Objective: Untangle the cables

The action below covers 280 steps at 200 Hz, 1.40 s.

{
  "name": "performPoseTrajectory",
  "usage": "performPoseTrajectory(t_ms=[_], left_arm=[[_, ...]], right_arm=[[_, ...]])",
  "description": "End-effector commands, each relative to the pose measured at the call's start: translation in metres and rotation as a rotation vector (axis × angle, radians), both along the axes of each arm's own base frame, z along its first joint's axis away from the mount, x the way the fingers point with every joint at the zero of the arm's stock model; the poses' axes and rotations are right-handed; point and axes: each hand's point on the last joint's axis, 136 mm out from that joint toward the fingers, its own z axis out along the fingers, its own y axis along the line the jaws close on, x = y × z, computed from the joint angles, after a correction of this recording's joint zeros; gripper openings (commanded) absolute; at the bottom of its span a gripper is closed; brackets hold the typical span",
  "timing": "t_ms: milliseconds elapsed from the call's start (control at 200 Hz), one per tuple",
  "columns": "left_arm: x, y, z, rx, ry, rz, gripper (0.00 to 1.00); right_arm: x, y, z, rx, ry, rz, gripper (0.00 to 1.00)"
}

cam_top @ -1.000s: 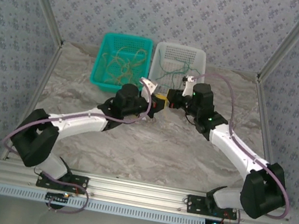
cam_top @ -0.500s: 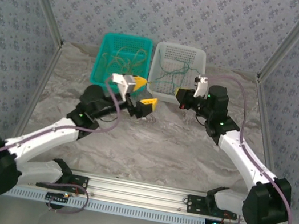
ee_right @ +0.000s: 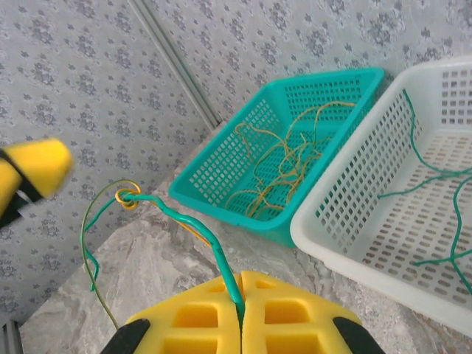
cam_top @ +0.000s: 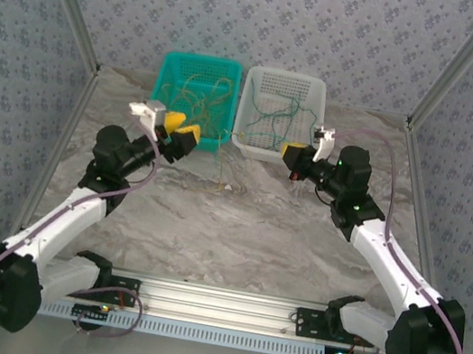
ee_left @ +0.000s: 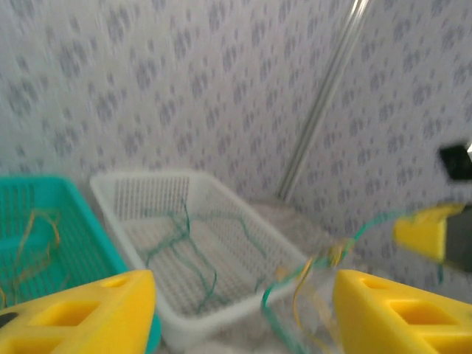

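Curling thin green cable [ee_right: 193, 225], yellow-tan strand [ee_right: 119, 196] looped round its far end

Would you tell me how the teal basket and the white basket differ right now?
The teal basket holds yellow-tan cables; the white basket holds green cables. The teal basket sits to the left, the white basket to its right. Both are perforated rectangular baskets, side by side at the table's far edge.

Left tool [cam_top: 178, 136] opened and swung left, away from right tool [cam_top: 293, 156], which pulled right with green cable [ee_right: 193, 223].
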Motion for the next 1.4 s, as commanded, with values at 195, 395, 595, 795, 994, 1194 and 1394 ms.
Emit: performPoseTrajectory(t_ms=[195,395,595,795,994,1194,1394], left_arm=[[-0.012,-0.035,-0.009,0.081,-0.006,-0.143,0.62],[-0.001,-0.031,-0.013,0.087,-0.007,-0.090,0.34],[0.007,-0.035,-0.017,0.087,0.003,-0.091,0.50],[0.011,-0.038,-0.024,0.091,0.016,-0.095,0.22],[0.008,-0.036,-0.019,0.084,0.007,-0.088,0.00],[0.007,-0.035,-0.011,0.061,0.007,-0.079,0.00],[0.008,-0.037,-0.012,0.062,0.018,-0.085,0.00]], right_arm=[[-0.010,0.011,0.018,-0.006,-0.091,0.029,0.00],[-0.012,0.012,0.021,0.001,-0.094,0.035,0.00],[-0.014,0.017,0.021,0.004,-0.095,0.056,0.00],[-0.014,0.018,0.020,0.012,-0.096,0.057,0.00],[-0.013,0.017,0.018,0.007,-0.088,0.049,0.00],[-0.012,0.018,0.018,0.002,-0.084,0.048,0.00],[-0.011,0.017,0.016,-0.003,-0.089,0.037,0.00]])
